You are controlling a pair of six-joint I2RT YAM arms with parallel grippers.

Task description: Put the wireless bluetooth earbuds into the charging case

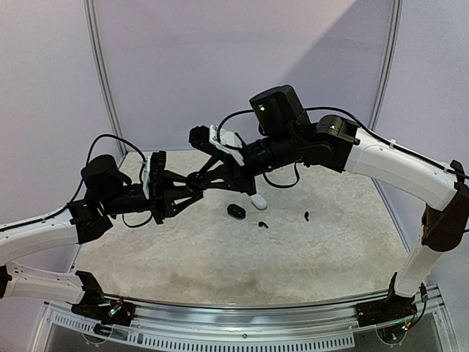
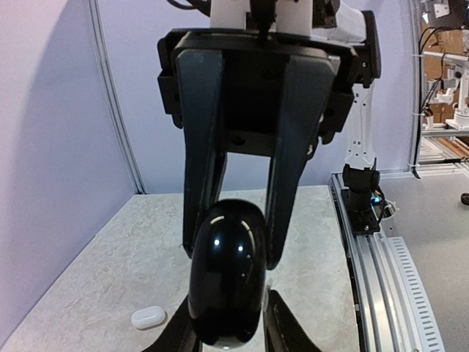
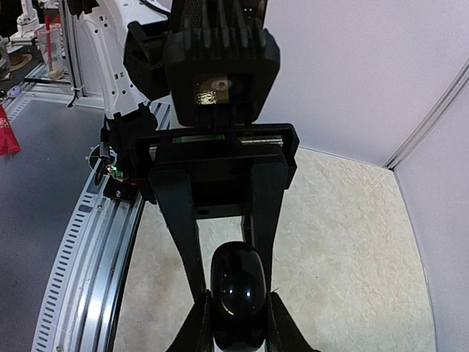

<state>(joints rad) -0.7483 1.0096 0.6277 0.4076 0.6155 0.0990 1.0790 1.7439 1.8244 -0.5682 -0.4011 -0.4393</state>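
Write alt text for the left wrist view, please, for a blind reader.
A glossy black charging case fills the centre, pinched by the right claw above, the left claw below not yet closed on it. A small white case lies on the pale table at lower left.

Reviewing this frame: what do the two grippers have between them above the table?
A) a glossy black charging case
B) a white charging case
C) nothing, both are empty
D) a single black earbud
A: both wrist views show the glossy black charging case clamped by the right gripper, the left gripper not yet closed on it, while the white case lies on the table.
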